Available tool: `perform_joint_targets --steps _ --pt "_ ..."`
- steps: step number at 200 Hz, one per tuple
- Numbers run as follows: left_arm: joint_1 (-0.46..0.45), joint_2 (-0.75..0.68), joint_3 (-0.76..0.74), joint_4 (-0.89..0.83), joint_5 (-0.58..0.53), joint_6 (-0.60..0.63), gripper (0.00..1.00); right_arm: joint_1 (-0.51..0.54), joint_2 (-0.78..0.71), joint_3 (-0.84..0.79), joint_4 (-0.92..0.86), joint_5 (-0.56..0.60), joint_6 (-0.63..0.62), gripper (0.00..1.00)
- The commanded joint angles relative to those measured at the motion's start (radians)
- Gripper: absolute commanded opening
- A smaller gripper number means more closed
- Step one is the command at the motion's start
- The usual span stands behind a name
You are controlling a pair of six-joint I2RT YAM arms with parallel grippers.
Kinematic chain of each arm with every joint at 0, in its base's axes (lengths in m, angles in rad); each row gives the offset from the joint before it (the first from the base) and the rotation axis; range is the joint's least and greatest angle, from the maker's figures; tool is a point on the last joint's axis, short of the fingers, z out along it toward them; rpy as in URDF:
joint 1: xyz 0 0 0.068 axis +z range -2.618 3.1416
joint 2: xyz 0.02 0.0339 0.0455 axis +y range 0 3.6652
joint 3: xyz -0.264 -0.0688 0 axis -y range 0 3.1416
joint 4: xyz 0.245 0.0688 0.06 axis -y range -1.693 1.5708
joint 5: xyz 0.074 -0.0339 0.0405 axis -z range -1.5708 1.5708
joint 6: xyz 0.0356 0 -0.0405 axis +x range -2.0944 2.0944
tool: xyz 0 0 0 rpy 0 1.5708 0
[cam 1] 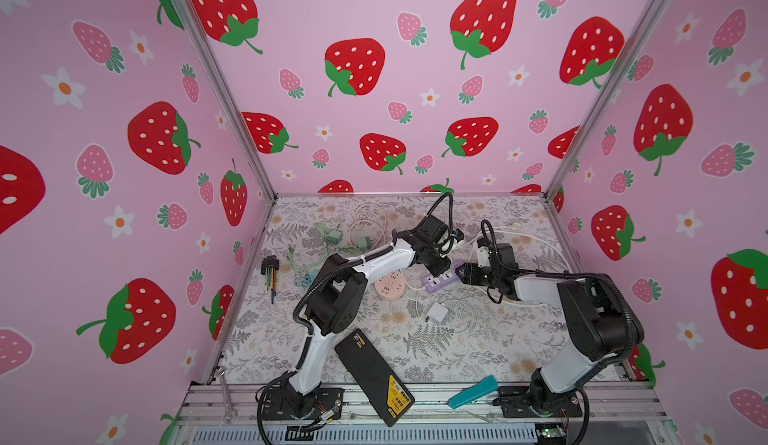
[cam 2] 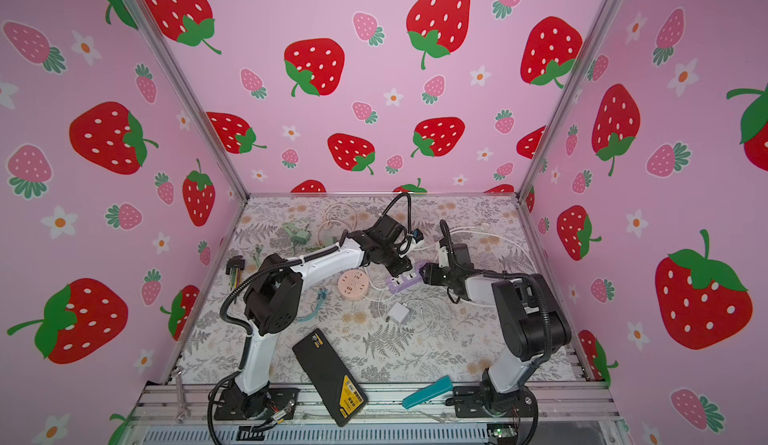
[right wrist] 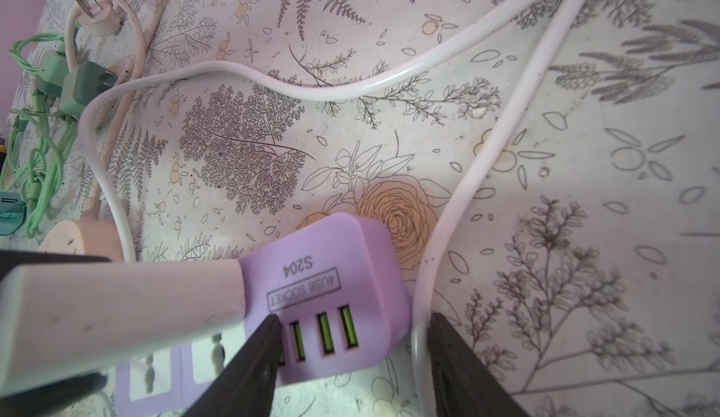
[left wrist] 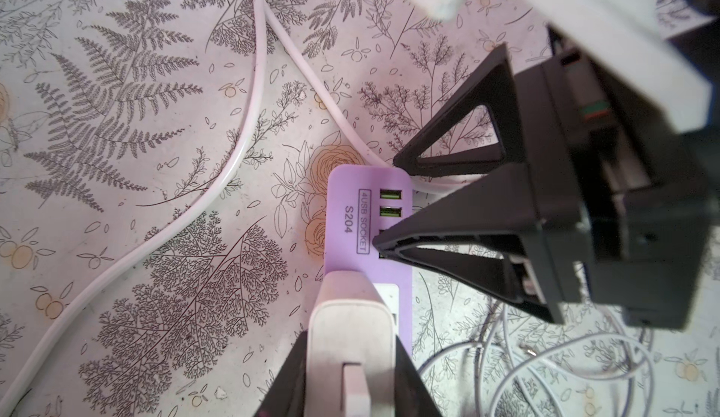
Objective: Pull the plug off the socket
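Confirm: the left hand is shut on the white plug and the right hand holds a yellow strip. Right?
The strip is purple, not yellow; the right wrist view shows it. The left hand is shut on the white plug and the right hand holds the strip.

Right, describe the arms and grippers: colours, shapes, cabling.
The left arm and right arm have white shells, black joints and ribbed black cable conduit. The right gripper has black, hollow triangular fingers tapering to points.
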Motion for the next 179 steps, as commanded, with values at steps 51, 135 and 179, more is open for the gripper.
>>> perform_joint_targets --steps 51,135,179 --pt "0.005 0.001 0.057 -0.021 0.098 -0.023 0.11 0.006 0.071 -0.046 -0.195 0.112 -0.008 0.61" --pt "-0.089 0.0 0.056 -0.023 -0.217 0.093 0.08 0.006 0.074 -0.046 -0.193 0.11 -0.01 0.61" --pt "-0.105 -0.001 0.063 -0.026 -0.229 0.111 0.08 0.007 0.082 -0.042 -0.197 0.104 -0.011 0.61"
